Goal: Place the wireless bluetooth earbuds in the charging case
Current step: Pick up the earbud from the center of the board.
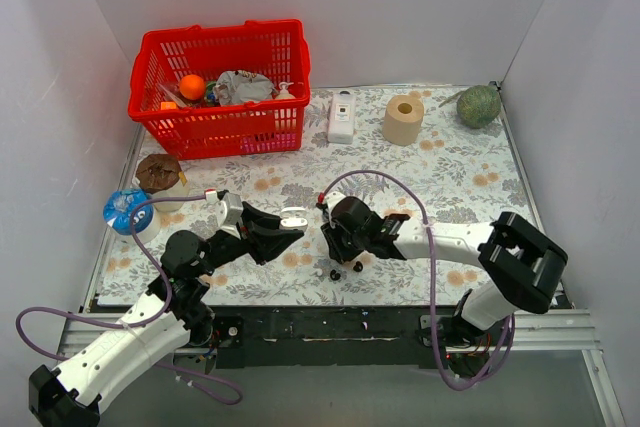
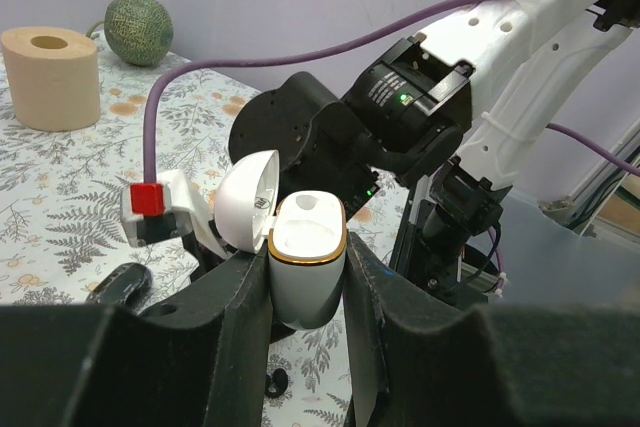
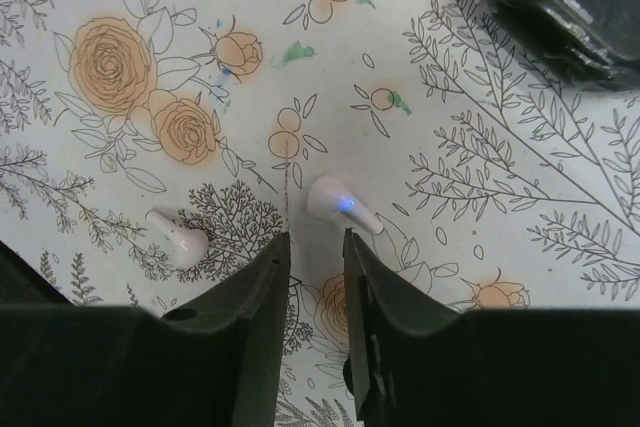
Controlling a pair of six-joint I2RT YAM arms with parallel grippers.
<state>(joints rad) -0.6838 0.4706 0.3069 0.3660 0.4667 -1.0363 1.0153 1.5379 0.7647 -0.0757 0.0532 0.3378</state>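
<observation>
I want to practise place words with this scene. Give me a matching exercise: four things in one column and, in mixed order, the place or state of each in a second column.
Things
1. charging case
2. earbud with the blue light
3. paper roll
4. melon

Places or states
A. at the far right corner of the floral cloth
B. held in the left gripper, lid open
C. lying on the cloth just ahead of the right gripper
D. standing on end near the far edge, hole up

Pairs: 1-B, 2-C, 3-D, 4-A
</observation>
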